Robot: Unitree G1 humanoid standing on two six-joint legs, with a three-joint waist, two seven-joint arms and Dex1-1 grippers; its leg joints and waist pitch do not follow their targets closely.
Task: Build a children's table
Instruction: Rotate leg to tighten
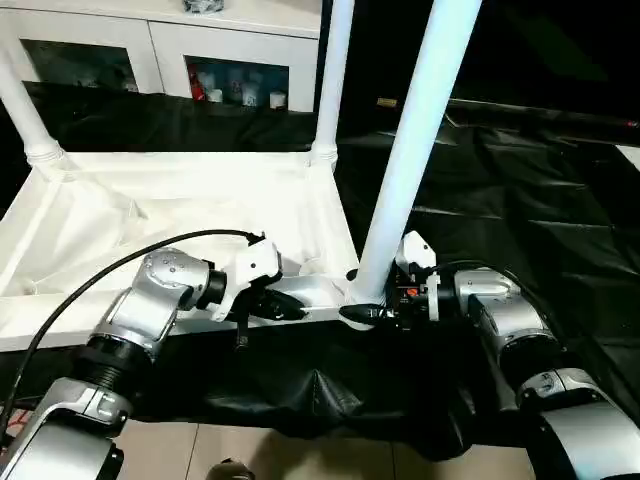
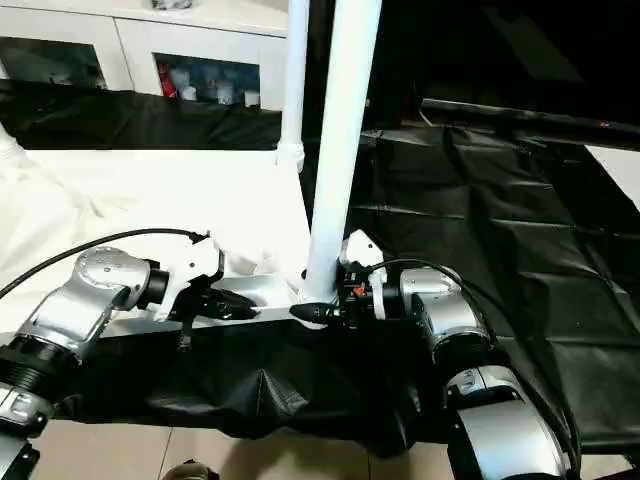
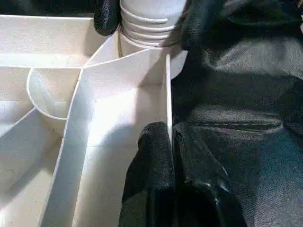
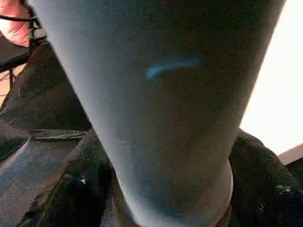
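We see the tabletop lying upside down on black sheeting, three legs standing in its corner sockets. Our left gripper pinches the near rim, fingers closed. Our right gripper straddles the near leg at its base, fingers spread around it.

One white tabletop lay underside up. Three white legs stood in its corner sockets: one at ten o'clock, one at twelve, one at four. Two silver forearms reached in, ending in a left gripper and a right gripper. One white glass-doored cabinet stood at eleven o'clock, and one black sheet lay underneath.
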